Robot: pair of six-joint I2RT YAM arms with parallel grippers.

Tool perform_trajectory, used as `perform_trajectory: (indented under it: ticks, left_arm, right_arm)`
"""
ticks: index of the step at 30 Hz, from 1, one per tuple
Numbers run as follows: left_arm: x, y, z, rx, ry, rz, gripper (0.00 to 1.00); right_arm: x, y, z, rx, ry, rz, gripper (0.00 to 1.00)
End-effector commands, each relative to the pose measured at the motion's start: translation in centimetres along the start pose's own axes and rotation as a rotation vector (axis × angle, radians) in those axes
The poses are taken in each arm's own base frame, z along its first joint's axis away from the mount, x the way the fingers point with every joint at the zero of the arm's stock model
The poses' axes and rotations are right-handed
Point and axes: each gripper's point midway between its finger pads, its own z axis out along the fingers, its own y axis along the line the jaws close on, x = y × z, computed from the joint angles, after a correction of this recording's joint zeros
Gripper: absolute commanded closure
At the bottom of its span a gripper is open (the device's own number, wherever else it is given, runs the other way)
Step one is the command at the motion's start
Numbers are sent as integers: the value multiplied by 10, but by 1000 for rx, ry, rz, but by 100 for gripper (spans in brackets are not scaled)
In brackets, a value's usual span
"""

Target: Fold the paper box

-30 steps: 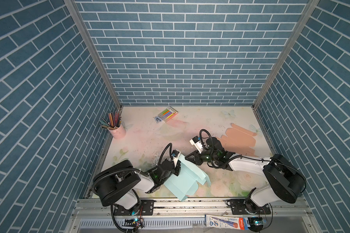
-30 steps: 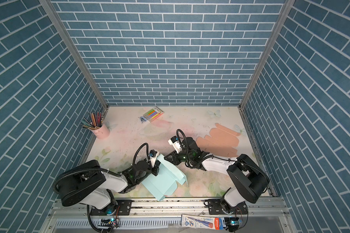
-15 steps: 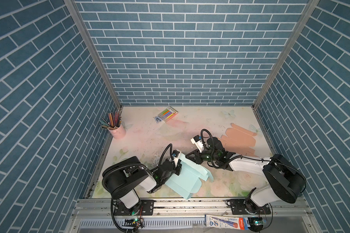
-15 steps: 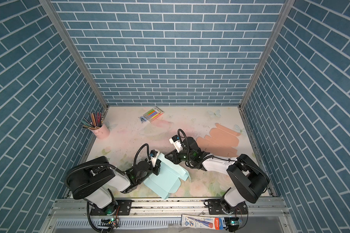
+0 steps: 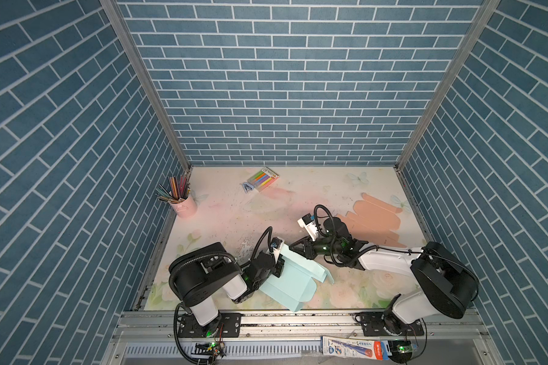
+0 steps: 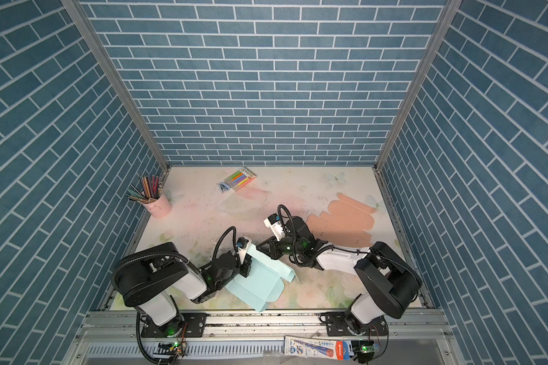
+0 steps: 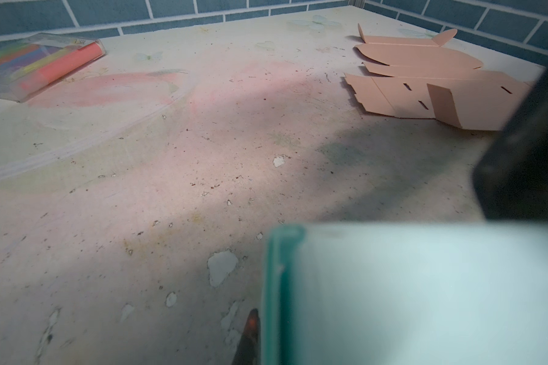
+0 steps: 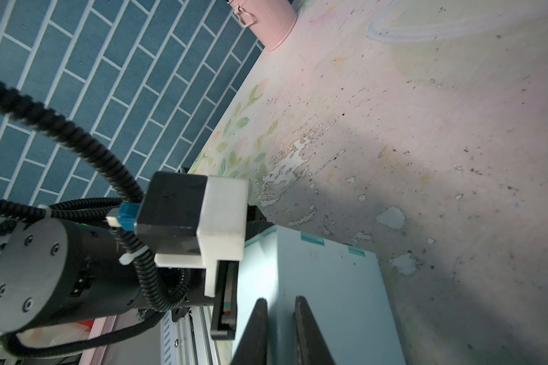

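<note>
The light teal paper box (image 5: pixel 298 279) (image 6: pixel 260 279) lies partly folded near the table's front middle, one panel raised. My left gripper (image 5: pixel 280 268) (image 6: pixel 246 268) is at its left edge. In the left wrist view one dark fingertip (image 7: pixel 251 328) presses against the box's upright wall (image 7: pixel 424 294), which hides the other finger. My right gripper (image 5: pixel 293 247) (image 6: pixel 260 247) reaches in from the right to the box's far end. In the right wrist view its fingers (image 8: pixel 280 306) stand nearly together astride a folded ridge of the box (image 8: pixel 323 284).
A flat salmon box blank (image 5: pixel 373 221) lies behind the right arm. A pink cup of pencils (image 5: pixel 184 203) stands at the left wall and a marker pack (image 5: pixel 261 179) lies at the back. The metal front rail (image 5: pixel 298 319) runs just below the box.
The left arm's shoulder has swung right toward the box and its fingers have drawn closer together. The box's near end has shifted a little to the right. The right arm has hardly moved.
</note>
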Motion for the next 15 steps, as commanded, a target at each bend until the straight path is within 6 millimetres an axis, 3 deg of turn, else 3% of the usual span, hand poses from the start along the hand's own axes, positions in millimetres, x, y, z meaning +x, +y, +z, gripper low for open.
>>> perform_trajectory:
  ticks: [1,5,15]
  left_arm:
    - [-5,0,-1,-5,-24,-28,96]
    - [-8,-3,-6,20,-33,-48,87]
    - [-6,-1,-10,22,-35,-76,93]
  right_arm:
    - [24,-10,1,35,55,65,83]
    - [25,-13,0,50,52,69,83]
    - [27,-17,-1,65,40,81,84]
